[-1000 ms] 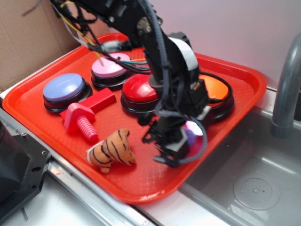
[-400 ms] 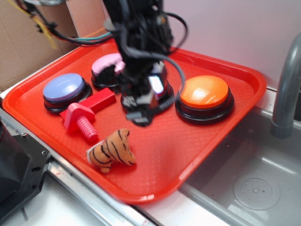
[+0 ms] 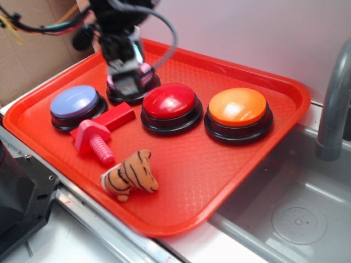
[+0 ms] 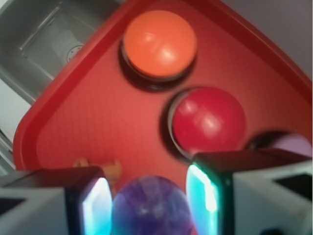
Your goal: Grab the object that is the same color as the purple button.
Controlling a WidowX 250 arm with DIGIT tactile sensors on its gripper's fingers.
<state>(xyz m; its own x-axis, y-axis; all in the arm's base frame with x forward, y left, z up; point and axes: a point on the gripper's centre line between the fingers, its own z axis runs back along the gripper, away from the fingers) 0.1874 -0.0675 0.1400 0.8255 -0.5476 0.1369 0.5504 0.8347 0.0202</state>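
Purple ball (image 4: 150, 205) pinched in tool (image 3: 127, 76), arm raised above pink button (image 3: 143, 74) on tray (image 3: 219, 181)

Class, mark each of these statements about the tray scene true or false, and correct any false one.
1. The gripper holds a purple ball between its fingers. True.
2. The plush tiger lies inside the sink. False: it lies on the red tray.
3. The orange button sits nearest the sink. True.
4. The pink screw stands on top of the red button. False: it lies on the tray beside the blue-purple button.
5. The tray holds two dome buttons. False: four are visible.
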